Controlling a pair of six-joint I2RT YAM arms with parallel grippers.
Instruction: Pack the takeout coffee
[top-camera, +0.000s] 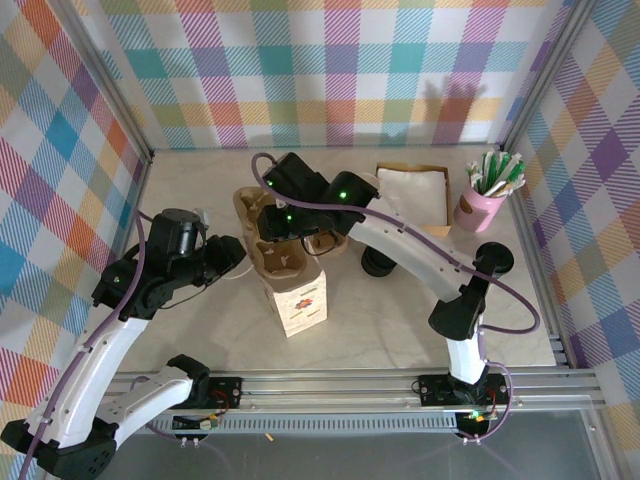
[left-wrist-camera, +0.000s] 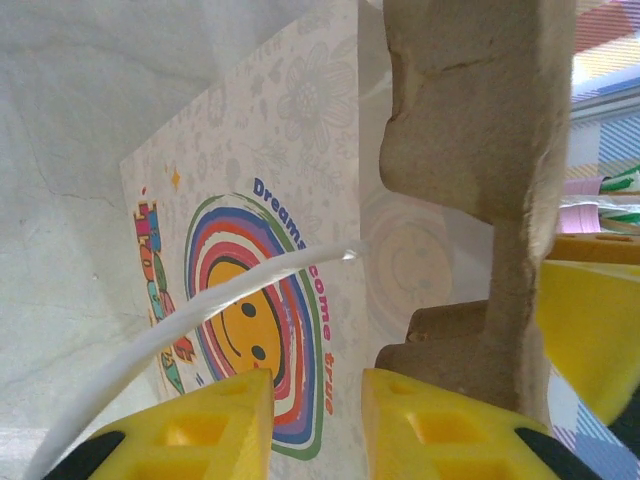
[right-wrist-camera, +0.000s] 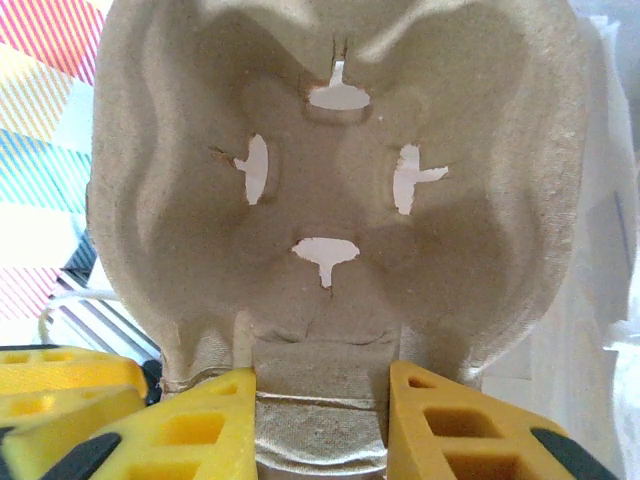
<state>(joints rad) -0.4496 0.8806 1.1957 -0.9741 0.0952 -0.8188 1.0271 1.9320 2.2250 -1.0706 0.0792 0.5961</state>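
Presently the takeout coffee (top-camera: 375, 265) is standing on the table (top-camera: 400, 320) just right of the paper bag (top-camera: 300, 305), half hidden under the right arm (top-camera: 420, 250): dark, round-topped. Probably light, crushable, spillable; take it by its sides below the lid. The right gripper (right-wrist-camera: 320, 385) is pinching the pulp carrier (right-wrist-camera: 330, 200); the left gripper (left-wrist-camera: 318, 385) is sitting partly spread by the bag, its hold unclear.
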